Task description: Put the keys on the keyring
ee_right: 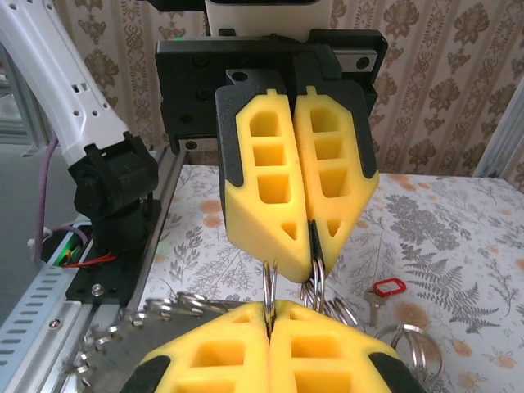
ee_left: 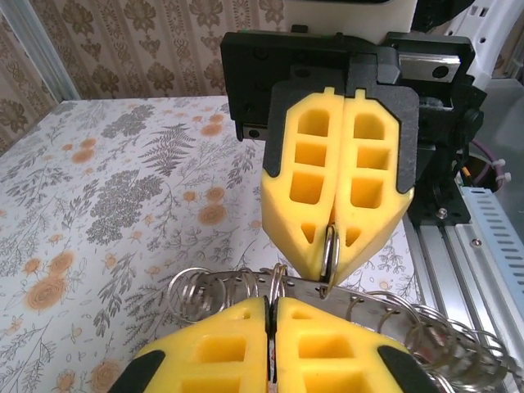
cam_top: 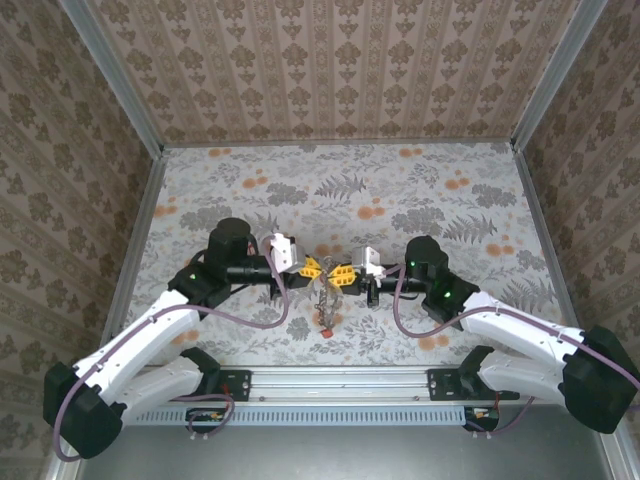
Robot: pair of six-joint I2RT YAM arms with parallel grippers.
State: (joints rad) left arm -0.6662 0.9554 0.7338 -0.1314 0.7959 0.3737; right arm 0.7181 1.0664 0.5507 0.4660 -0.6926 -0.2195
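You are bringing both arms together just below the middle of the flowered tablecloth (cam_top: 400,200). The left gripper (cam_top: 313,267) is coming in from 9 o'clock and the right gripper (cam_top: 343,272) from 3 o'clock, with their yellow tips nearly touching.

Between them you are holding the keyring (cam_top: 324,297), a bunch of linked silver split rings that is hanging toward 6 o'clock from the meeting point.

In the left wrist view, your right gripper's fingers (ee_left: 368,176) are pressing flat together with no gap between them. They are pinching one ring edge-on at their tips. A flat metal strip (ee_left: 364,301) threaded with more rings is running across just below, from 9 toward 4 o'clock.

In the right wrist view, your left gripper's fingers (ee_right: 262,188) are likewise clamping tight on a ring or two at their points. Another ring is rising out of the seam of your own closed pads at 6 o'clock.

A red-headed key (ee_right: 386,288) is sitting at 4 o'clock in that view, over the tablecloth and just beyond the rings. In the top view its red head is showing behind the left arm, up and left of the meeting point. You cannot tell whether it is linked to a ring or simply lying beside the rings.
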